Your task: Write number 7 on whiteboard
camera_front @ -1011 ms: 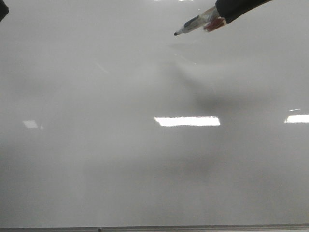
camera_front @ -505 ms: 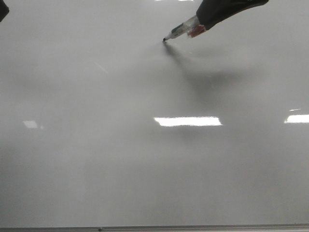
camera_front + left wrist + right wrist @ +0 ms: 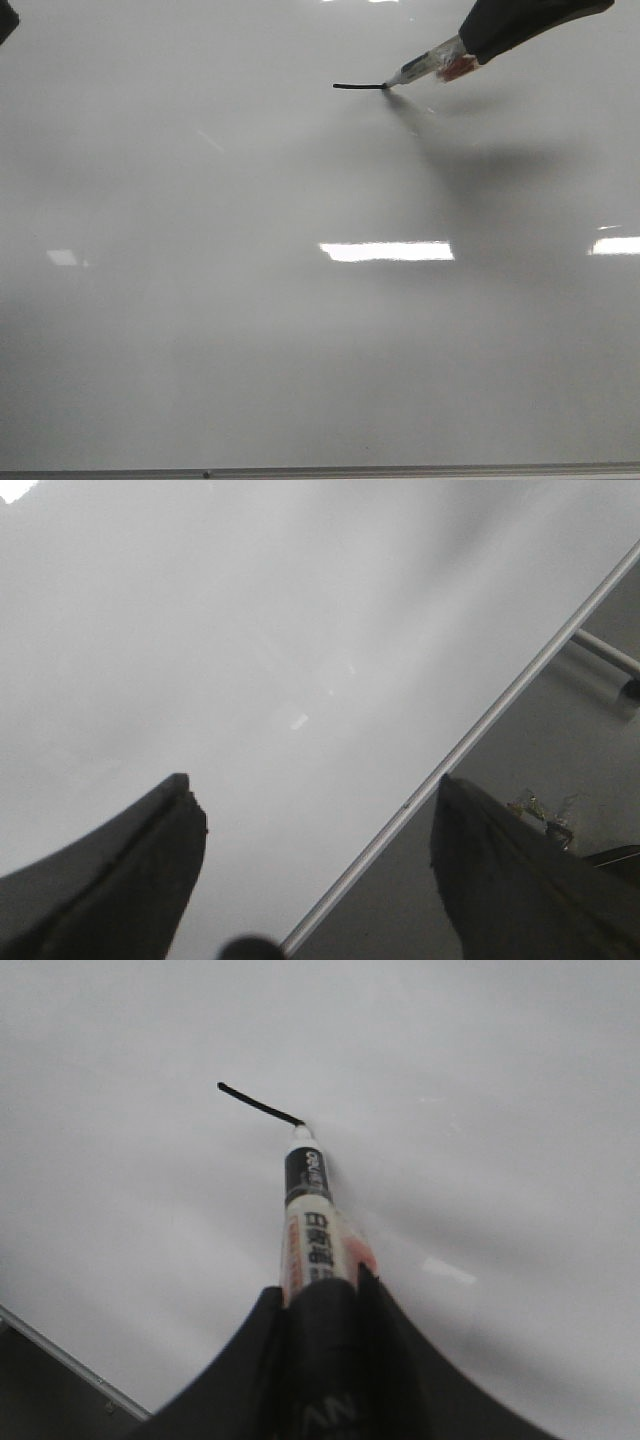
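The whiteboard (image 3: 250,330) fills the front view, pale grey and glossy. My right gripper (image 3: 470,50) comes in from the top right and is shut on a marker (image 3: 425,68). The marker's tip touches the board at the right end of a short black horizontal stroke (image 3: 358,86), the top bar of the number 7. In the right wrist view the marker (image 3: 312,1230) sticks out of the shut jaws and its tip meets the stroke (image 3: 258,1104). My left gripper (image 3: 315,815) is open and empty over the board's edge; only a dark corner of that arm (image 3: 6,20) shows at the front view's top left.
The board's thin grey metal frame (image 3: 400,470) runs along the near edge and also shows in the left wrist view (image 3: 500,705) and the right wrist view (image 3: 60,1360). Bright glare patches (image 3: 386,251) lie on the board. Beyond the frame is grey floor with a white bar (image 3: 605,652).
The marker tip came down onto the board, then moved right, leaving a short black horizontal stroke. The left arm has not moved.
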Tool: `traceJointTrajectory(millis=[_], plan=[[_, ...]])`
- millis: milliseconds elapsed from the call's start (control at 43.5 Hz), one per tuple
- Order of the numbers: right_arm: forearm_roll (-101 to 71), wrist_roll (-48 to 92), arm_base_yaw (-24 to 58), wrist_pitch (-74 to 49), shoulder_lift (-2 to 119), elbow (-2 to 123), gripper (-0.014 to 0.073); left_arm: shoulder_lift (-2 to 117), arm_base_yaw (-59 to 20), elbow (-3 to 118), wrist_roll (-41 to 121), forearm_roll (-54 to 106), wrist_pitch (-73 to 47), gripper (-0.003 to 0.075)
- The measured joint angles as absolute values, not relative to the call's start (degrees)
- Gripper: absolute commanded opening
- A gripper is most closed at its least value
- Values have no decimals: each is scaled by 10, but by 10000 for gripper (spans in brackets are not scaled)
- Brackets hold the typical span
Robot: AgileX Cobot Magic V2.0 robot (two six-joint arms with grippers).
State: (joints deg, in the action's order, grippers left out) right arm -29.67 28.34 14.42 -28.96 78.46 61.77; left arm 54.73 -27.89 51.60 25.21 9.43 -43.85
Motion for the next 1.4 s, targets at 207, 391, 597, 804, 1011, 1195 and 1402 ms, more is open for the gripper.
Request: traceJointTrajectory(millis=[207, 391, 597, 804, 1011, 1195, 1402], plan=[[-296, 299, 166, -334, 818, 607, -57, 547, -279, 516, 252, 94, -438, 471], [-288, 303, 189, -339, 820, 598, -57, 547, -279, 516, 252, 95, -438, 472], [-283, 333, 229, -380, 740, 592, -57, 547, -290, 516, 320, 122, -451, 559], [-282, 463, 272, -482, 633, 551, -57, 568, -353, 540, 438, 218, -495, 580], [-301, 536, 286, -572, 571, 546, -57, 638, -437, 571, 497, 277, -488, 580], [-316, 545, 286, -584, 561, 546, -57, 711, -494, 594, 502, 285, -457, 563], [-317, 549, 286, -585, 561, 546, -57, 774, -522, 620, 502, 289, -445, 563]])
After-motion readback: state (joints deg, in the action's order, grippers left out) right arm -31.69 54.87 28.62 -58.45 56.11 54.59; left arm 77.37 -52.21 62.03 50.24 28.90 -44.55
